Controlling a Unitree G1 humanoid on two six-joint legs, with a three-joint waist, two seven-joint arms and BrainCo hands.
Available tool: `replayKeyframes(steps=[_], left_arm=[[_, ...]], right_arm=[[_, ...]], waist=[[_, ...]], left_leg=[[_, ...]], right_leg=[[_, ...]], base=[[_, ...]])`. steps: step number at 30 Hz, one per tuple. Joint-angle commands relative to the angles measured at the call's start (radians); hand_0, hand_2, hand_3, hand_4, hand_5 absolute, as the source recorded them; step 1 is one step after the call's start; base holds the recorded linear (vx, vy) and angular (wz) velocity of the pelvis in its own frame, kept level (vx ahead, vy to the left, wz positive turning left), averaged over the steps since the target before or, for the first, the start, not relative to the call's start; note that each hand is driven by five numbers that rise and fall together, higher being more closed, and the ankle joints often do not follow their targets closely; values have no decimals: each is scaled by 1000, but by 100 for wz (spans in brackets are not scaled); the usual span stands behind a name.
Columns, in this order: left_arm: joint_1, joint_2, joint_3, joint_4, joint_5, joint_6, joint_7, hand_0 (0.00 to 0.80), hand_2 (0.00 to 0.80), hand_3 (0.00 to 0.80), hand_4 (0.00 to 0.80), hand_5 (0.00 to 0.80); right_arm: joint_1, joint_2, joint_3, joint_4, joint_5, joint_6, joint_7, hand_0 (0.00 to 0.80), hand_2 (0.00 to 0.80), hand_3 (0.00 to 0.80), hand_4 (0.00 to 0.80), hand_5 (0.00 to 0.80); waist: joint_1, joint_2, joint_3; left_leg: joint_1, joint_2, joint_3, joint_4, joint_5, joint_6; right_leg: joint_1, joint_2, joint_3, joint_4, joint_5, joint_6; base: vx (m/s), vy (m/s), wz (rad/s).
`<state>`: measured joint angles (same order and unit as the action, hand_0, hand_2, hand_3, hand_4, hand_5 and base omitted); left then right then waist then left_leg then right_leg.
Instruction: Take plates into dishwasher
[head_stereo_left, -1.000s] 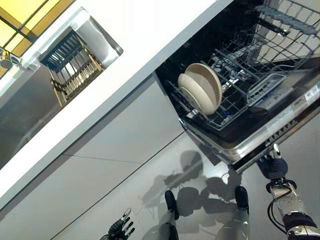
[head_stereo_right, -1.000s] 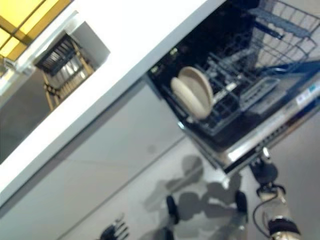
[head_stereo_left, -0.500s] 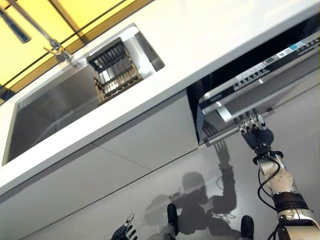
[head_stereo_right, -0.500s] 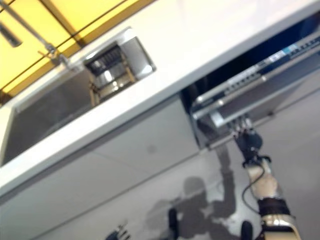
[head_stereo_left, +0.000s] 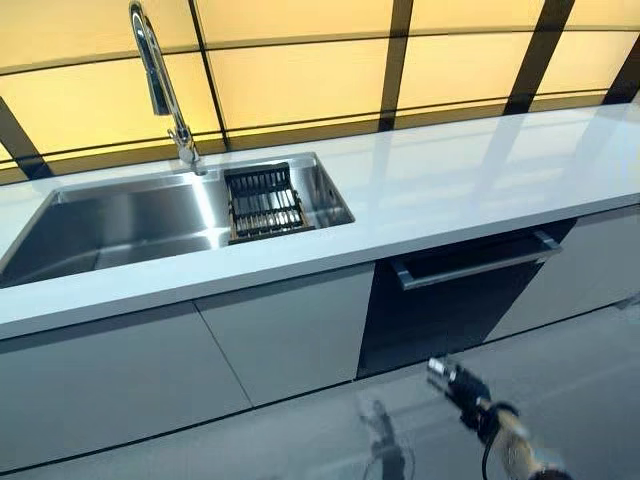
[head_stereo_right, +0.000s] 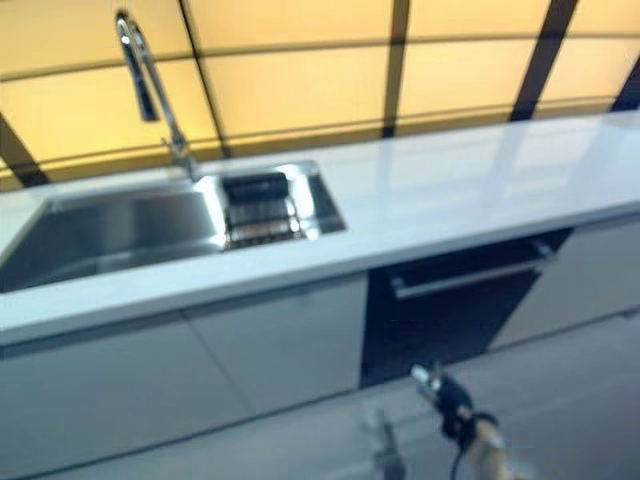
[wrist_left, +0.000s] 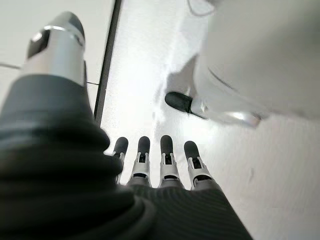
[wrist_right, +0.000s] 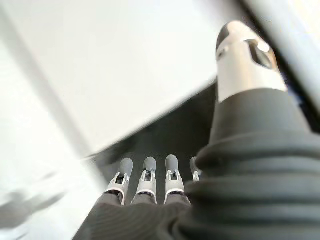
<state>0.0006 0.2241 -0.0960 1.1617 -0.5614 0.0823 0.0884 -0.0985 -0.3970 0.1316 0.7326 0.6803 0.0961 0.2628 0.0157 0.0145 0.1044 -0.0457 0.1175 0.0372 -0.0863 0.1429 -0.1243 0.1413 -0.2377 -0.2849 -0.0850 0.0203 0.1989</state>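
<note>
The dishwasher (head_stereo_left: 452, 305) is under the white counter, and its dark door with the silver handle (head_stereo_left: 472, 263) is closed. No plates show in any view. My right hand (head_stereo_left: 455, 382) is low in front of the door, clear of it, with straight fingers (wrist_right: 145, 181) and nothing in it. My left hand (wrist_left: 165, 161) shows only in its wrist view, open and empty, hanging over the pale floor.
A steel sink (head_stereo_left: 110, 228) with a tall faucet (head_stereo_left: 160, 85) lies at the left of the counter (head_stereo_left: 470, 170). A dark dish rack (head_stereo_left: 262, 202) sits in the sink's right end. Grey cabinet fronts (head_stereo_left: 280, 335) flank the dishwasher.
The dishwasher door has gone from open, with plates in the rack, to closed. My right hand pushed the door up and has since dropped away from it. The camera has swung up.
</note>
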Motion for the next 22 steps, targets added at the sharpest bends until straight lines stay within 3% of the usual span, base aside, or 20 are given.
replayKeyframes(steps=[1,10,22], left_arm=[[-82,9,-3,83,71,25,47,0,0,0,0,0],[-115,-55,-43,140,129,33,81,0,0,0,0,0],[-103,-68,-75,150,144,48,48,0,0,0,0,0]], right_arm=[[-15,75,56,37,-80,0,14,0,0,0,0,0],[2,217,164,272,-130,42,-6,0,0,0,0,0],[-6,227,228,299,-227,58,19,0,0,0,0,0]], waist=[[35,-21,-19],[67,-21,-53],[95,-41,-63]], left_leg=[[65,26,23,-1,-23,10],[94,26,-9,-1,-22,21],[112,23,-34,-1,-30,31]], right_leg=[[-42,30,17,6,71,-79],[9,54,1,21,43,-98],[27,60,-4,51,12,-101]], base=[[54,14,1],[60,62,14],[60,28,11]])
